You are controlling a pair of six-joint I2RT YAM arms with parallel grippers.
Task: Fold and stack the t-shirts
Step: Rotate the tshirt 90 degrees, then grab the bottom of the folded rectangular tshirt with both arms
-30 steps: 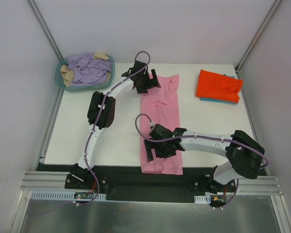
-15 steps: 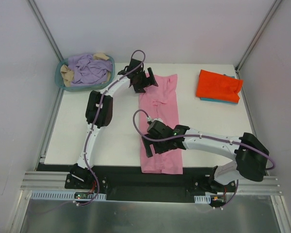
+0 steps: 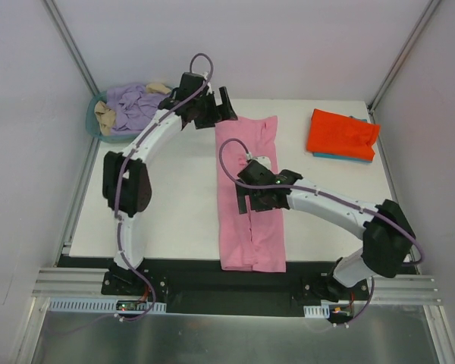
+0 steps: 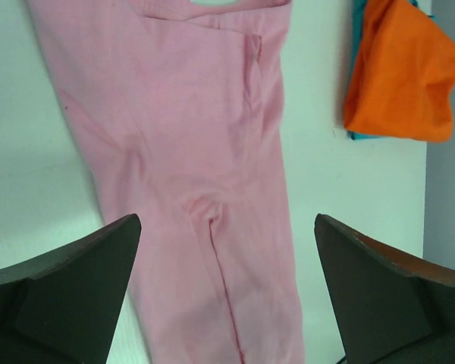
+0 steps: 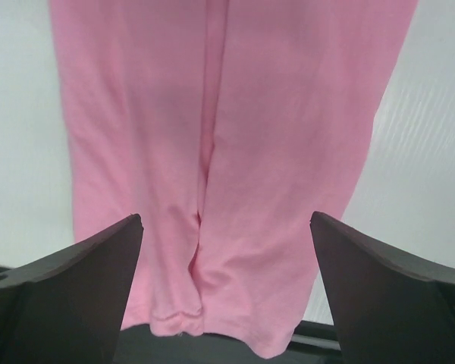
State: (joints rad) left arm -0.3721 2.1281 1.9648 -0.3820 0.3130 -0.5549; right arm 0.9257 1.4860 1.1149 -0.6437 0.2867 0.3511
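A light pink t-shirt [image 3: 250, 220], folded into a long strip, lies down the middle of the table; its hem reaches the front edge. My left gripper [image 3: 224, 108] is open and empty above the strip's far left corner. In the left wrist view [image 4: 227, 303] the pink shirt [image 4: 189, 152] lies below the spread fingers. My right gripper [image 3: 256, 203] is open and empty over the strip's middle; the right wrist view [image 5: 227, 296] shows the pink shirt [image 5: 227, 114] between its fingers. A folded orange-red t-shirt [image 3: 341, 133] lies on a teal-blue one [image 3: 341, 157] at the far right, and shows in the left wrist view [image 4: 402, 76].
A round teal basket [image 3: 95, 125] with lilac and beige clothes stands at the far left corner, partly behind my left arm. The white table [image 3: 167, 197] ends at a black rail [image 3: 235, 284] in front. Grey walls close in on both sides.
My left gripper has drawn back and left off the shirt's collar end. My right gripper has moved from the strip's lower part up to its middle.
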